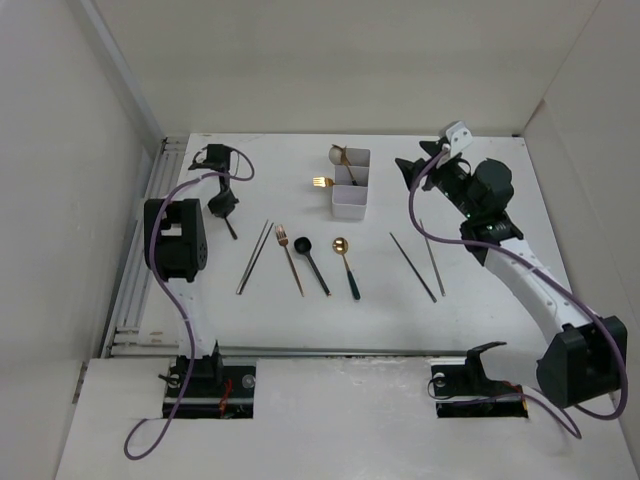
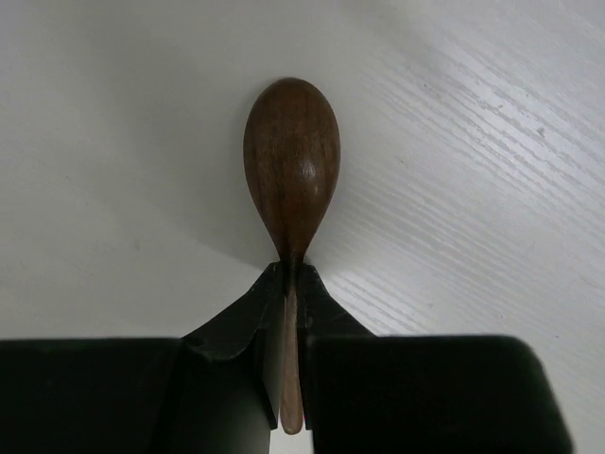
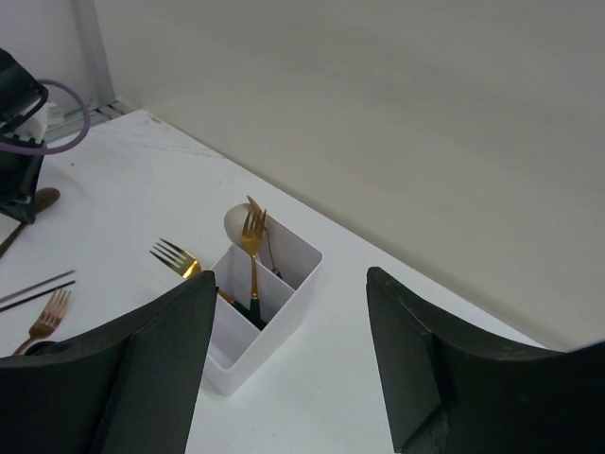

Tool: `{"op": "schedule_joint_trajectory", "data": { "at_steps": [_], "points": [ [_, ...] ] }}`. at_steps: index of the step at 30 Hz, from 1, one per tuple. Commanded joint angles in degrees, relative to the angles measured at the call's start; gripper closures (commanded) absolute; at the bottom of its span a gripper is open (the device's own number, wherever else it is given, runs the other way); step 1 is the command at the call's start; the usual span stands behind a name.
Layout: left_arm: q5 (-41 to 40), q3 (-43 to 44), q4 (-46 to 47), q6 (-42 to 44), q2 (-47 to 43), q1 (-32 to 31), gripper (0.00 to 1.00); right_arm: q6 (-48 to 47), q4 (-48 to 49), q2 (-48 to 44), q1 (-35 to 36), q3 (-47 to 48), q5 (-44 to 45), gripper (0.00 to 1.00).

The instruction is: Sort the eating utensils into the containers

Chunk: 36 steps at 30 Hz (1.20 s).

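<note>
Nearest me, a loose row of cutlery lies across the middle of the bench (image 1: 470,315). From the left edge it runs left chopsticks (image 1: 254,258) as a close pair, a copper fork (image 1: 289,258), a black spoon (image 1: 311,264) and a gold spoon (image 1: 346,266). Last come the right chopsticks (image 1: 413,267), splayed apart toward the right edge. Beyond the left pair, toward the far-left corner, the left gripper (image 2: 291,274) is pinched on the neck of the wooden spoon (image 2: 293,161). Its bowl points away from the fingers, and I cannot tell whether it touches the bench. Toward the middle of the far edge stands the white box (image 1: 350,205), its three compartments in a line running away from me. A gold fork (image 1: 321,182) leans out of the middle one toward the left edge. A pale spoon (image 1: 338,153) sits in the far one. An upright fork (image 3: 252,227) stands by it, in which compartment I cannot tell. Right of the box, the right gripper (image 1: 408,172) is spread wide, holding nothing.
</note>
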Motion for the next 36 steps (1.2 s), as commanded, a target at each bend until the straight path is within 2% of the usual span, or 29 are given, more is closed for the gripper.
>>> {"op": "schedule_joint_trajectory", "data": {
  "at_steps": [1,6,10,15,17,21,28,36],
  "points": [
    [0.0,-2.8,-1.1,2.5,3.0,1.7,1.0,-1.0,0.9,-2.3,0.4,-0.2,1.5,0.3],
    [9.3,-0.1,2.3,7.1,-2.1,1.1,1.0,-1.6,0.3,-3.5,0.4,-0.7,2.7,0.3],
    [10.4,-0.1,10.9,13.7,-10.4,-1.5,1.0,-2.1,0.3,-2.8,0.4,-0.7,2.7,0.3],
    [16.9,4.5,17.1,16.0,-14.1,-4.1,1.0,-2.1,2.7,-0.6,0.4,-0.7,3.3,0.3],
    [19.1,6.9,19.0,18.2,-15.3,-7.1,1.0,-2.1,4.0,0.0,-0.2,-0.7,2.6,0.3],
    [20.2,7.5,31.0,22.9,-17.3,-14.3,1.0,-2.1,5.3,1.6,-1.4,-0.7,0.7,0.3],
    [27.2,7.5,52.9,24.8,-15.6,-24.6,1.0,-3.3,5.3,0.2,-2.4,-1.8,-0.4,0.3],
    [30.4,6.0,62.5,24.7,-11.8,-29.9,1.0,-3.3,5.3,-1.6,-4.9,-0.6,-2.4,0.3]
  ]
}}
